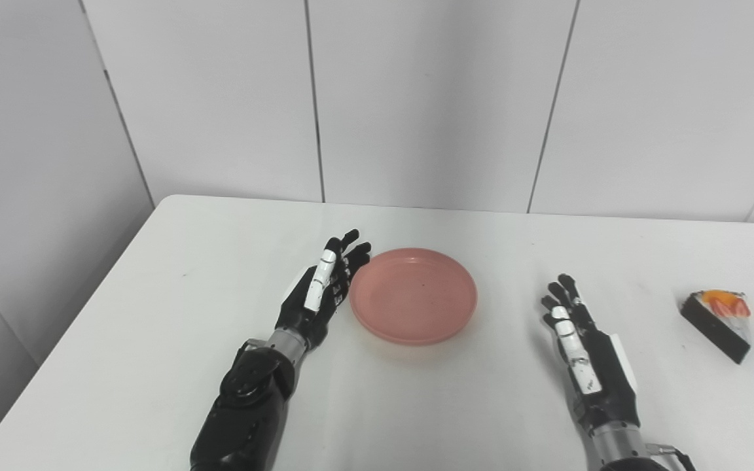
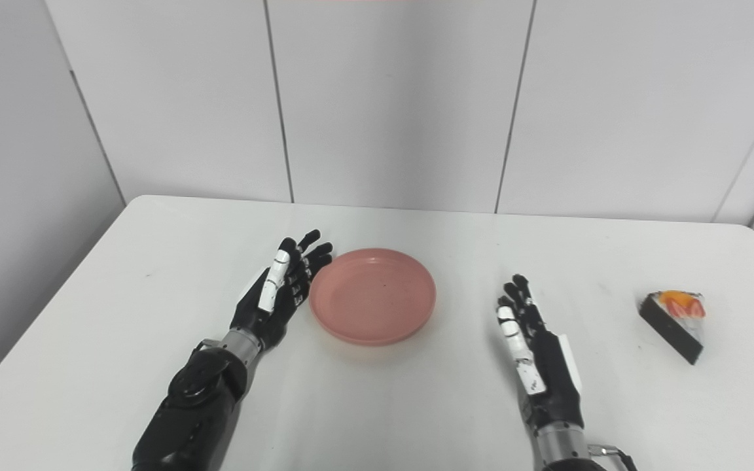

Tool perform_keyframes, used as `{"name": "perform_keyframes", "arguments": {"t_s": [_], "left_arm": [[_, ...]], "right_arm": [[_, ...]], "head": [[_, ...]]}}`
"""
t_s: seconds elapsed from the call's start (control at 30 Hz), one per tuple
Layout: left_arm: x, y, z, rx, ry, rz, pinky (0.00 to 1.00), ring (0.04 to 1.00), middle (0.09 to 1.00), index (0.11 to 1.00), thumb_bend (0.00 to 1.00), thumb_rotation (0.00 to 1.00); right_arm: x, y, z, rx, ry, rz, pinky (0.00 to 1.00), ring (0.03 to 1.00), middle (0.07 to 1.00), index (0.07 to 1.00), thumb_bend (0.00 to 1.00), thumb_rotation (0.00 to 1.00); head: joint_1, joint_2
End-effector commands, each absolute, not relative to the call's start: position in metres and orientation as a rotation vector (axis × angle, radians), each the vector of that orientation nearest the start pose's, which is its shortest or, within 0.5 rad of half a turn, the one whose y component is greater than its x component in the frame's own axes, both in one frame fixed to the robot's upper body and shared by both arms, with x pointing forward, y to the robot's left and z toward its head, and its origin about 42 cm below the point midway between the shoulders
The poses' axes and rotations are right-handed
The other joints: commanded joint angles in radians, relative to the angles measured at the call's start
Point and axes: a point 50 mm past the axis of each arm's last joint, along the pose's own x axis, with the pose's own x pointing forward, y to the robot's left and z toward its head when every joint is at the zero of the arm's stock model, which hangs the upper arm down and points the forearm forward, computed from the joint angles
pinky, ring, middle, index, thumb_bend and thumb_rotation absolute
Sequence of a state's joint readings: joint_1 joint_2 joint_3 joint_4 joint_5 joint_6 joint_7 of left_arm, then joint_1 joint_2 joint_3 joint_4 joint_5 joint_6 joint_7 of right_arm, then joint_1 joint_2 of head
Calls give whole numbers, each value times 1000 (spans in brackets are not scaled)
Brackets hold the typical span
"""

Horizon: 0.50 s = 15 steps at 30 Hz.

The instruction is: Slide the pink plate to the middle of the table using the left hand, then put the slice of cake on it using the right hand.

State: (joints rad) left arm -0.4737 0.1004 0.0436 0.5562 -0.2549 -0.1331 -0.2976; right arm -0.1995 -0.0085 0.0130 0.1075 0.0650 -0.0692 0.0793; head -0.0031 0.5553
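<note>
The pink plate (image 1: 414,294) lies empty on the white table (image 1: 154,314), a little left of the middle. My left hand (image 1: 321,288) is open, fingers straight, set on edge against the plate's left rim; whether it touches I cannot tell. My right hand (image 1: 580,347) is open and empty, resting to the right of the plate and apart from it. The slice of cake (image 1: 720,320), dark with white cream and orange fruit on top, sits near the table's right edge, well right of my right hand. It also shows in the right eye view (image 2: 675,320).
Grey wall panels (image 1: 416,98) stand right behind the table's far edge. The table's left edge runs diagonally down to the lower left corner. Nothing else is on the table.
</note>
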Motion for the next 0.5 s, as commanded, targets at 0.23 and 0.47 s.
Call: {"name": "perform_keyframes", "arguments": {"t_s": [0.23,0.47], "left_arm": [[422,201,127,-151,-101,-338,1000,981,963,966,724,1000],[417,197,128,-155,-97,-351,1000,994,972,973,707,1000]], "right_arm": [[348,-176,133,33,-174,166,979,954,973,994,496,876],[349,-174,133,31,-167,171,984,962,974,998,505,892]], "head": [[-43,9],[-72,16]]}}
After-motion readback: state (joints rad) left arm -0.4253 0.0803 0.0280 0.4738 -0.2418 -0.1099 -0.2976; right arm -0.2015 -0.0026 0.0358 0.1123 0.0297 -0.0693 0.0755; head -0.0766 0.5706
